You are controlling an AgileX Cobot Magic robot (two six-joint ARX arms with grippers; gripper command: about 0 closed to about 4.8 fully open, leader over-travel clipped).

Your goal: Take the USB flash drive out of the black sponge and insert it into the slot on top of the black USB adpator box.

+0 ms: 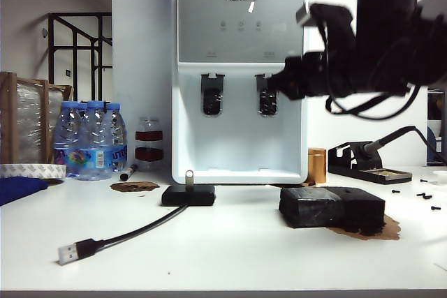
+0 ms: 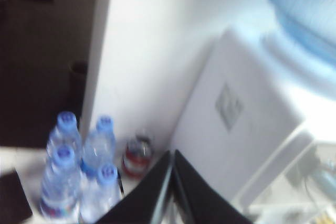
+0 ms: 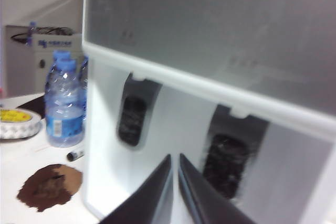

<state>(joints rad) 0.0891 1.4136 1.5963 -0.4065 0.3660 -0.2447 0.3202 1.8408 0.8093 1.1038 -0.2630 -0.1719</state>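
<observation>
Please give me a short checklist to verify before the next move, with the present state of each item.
1. USB flash drive stands upright in black USB adpator box: ok.
2. Black sponge shows no drive: ok.
3. Right gripper raised before the water dispenser, jaws shut, empty: ok.
4. Left gripper shut, empty, away from the box: ok.
5. Drive fully seated: cannot tell.

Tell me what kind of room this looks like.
Probably an office or lab doubling as an electronics workbench. A water dispenser stands at the back of the white table, bottled water beside it, and a soldering iron in its stand with loose screws sits at the right.
</observation>
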